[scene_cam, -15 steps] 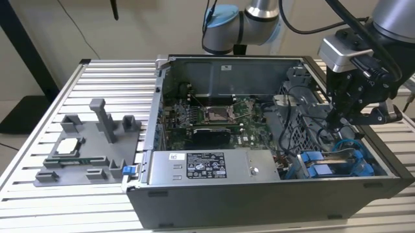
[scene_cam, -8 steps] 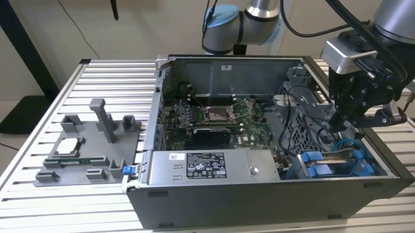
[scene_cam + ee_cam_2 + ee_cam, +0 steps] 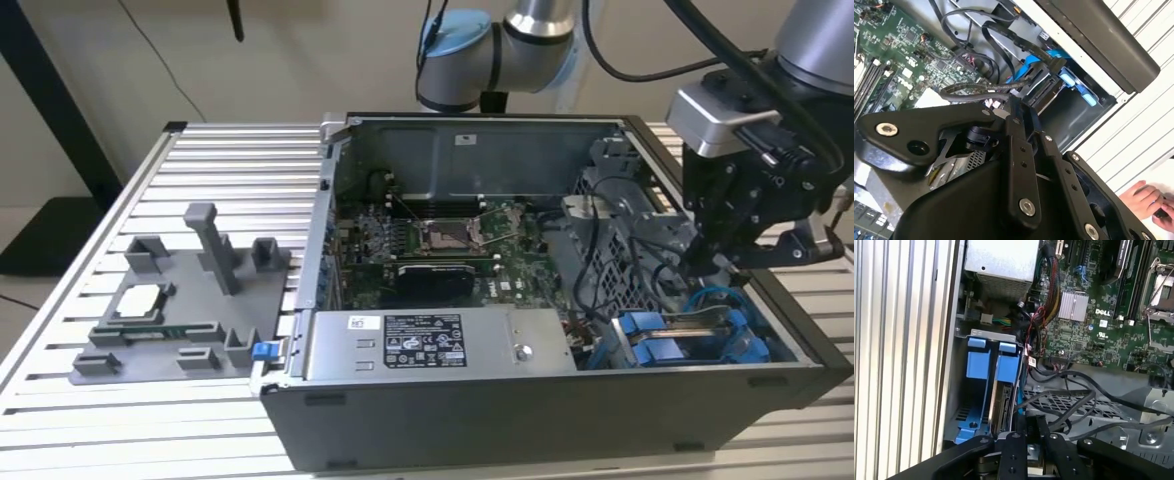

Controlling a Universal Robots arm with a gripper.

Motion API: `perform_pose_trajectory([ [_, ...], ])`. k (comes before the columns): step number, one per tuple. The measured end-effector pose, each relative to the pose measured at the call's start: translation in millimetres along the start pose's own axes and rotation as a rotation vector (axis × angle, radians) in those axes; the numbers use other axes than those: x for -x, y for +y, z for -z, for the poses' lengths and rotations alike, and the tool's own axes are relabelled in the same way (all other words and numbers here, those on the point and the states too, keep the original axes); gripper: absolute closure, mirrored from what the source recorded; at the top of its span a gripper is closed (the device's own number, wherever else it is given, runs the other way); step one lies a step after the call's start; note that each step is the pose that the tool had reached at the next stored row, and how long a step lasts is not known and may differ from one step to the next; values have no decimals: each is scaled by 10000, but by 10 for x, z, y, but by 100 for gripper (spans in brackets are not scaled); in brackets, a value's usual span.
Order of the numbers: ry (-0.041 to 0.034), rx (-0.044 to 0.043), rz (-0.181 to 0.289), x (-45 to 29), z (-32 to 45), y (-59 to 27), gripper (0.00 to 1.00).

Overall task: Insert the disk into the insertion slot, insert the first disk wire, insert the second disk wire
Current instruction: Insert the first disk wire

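Gripper [image 3: 707,266] pointing down, just above disk [image 3: 1002,407]

One computer case [image 3: 534,420], one motherboard [image 3: 454,250], one power supply [image 3: 427,345], two blue carriers [image 3: 977,362] [image 3: 1008,365]

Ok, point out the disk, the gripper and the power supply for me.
disk [image 3: 1007,366]: first wrist view, on its blue carrier's end.
gripper [image 3: 705,262]: exterior view, at its lower tip.
power supply [image 3: 527,330]: exterior view, on its bare metal top.
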State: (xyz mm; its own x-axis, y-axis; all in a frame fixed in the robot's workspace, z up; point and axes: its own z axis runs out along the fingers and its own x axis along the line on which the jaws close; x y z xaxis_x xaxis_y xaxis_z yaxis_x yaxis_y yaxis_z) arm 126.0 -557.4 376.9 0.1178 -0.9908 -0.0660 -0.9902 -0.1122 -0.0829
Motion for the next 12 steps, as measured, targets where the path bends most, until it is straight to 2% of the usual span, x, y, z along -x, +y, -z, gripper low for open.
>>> perform_pose_trajectory([
  [6, 76, -59, -895, -3, -44, 3, 100],
  [12, 137, -100, -1521, -6, -71, 6, 100],
])
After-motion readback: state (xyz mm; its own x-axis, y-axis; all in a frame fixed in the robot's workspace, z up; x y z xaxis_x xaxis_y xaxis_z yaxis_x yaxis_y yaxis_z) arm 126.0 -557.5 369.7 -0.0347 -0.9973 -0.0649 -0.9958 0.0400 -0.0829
